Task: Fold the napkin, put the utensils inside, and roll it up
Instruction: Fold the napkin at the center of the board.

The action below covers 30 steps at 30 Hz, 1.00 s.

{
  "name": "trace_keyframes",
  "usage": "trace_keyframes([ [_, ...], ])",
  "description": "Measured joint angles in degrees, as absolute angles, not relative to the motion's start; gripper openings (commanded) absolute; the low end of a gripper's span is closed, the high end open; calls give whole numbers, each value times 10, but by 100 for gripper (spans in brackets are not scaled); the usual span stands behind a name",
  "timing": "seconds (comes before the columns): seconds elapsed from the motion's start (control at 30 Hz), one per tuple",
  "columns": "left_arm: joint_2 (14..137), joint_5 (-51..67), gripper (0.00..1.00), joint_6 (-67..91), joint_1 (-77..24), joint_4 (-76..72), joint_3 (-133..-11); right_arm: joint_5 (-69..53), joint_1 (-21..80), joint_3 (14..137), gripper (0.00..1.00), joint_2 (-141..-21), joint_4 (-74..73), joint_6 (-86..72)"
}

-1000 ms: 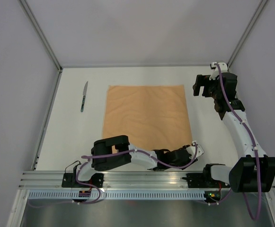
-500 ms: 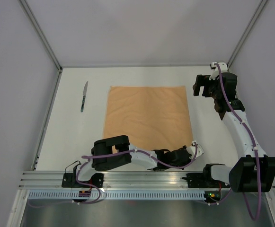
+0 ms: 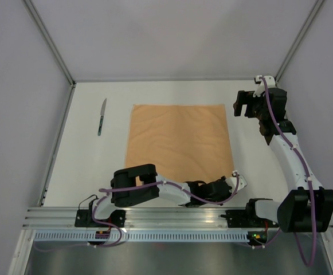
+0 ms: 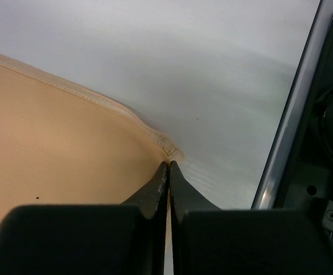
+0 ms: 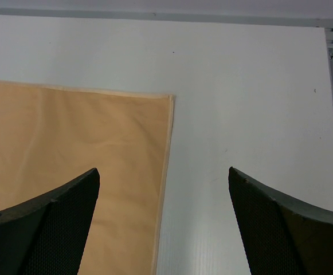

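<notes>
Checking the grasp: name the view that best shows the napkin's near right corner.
Left wrist: the napkin corner sits close up at the left hand's shut tips. Top external shows it small; right wrist shows only the far right corner.

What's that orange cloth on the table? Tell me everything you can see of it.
The napkin is a thin, plain orange-tan square cloth with a stitched hem and faint wrinkles. It lies flat and unfolded on the white table. The left hand is shut on its near right corner; the right hand hovers open by the far right corner, not touching.
</notes>
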<state>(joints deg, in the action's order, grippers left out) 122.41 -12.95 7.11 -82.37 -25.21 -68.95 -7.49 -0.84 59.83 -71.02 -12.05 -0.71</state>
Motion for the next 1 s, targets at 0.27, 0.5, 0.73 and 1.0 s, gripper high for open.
trace_keyframes([
  [0.27, 1221, -130, 2, 72, -824, -248, -689, -75, -8, 598, 98, -710, -121, -7],
  [0.5, 1206, -129, 2, 78, -824, -241, -689, -75, -9, 598, 98, -710, -121, -7],
  [0.73, 1194, -129, 2, 85, -821, -228, -689, -76, -9, 598, 98, -710, -121, -7],
  [1.0, 1150, -119, 2, 121, -795, -226, -680, -76, -8, 598, 98, -710, -121, -7],
])
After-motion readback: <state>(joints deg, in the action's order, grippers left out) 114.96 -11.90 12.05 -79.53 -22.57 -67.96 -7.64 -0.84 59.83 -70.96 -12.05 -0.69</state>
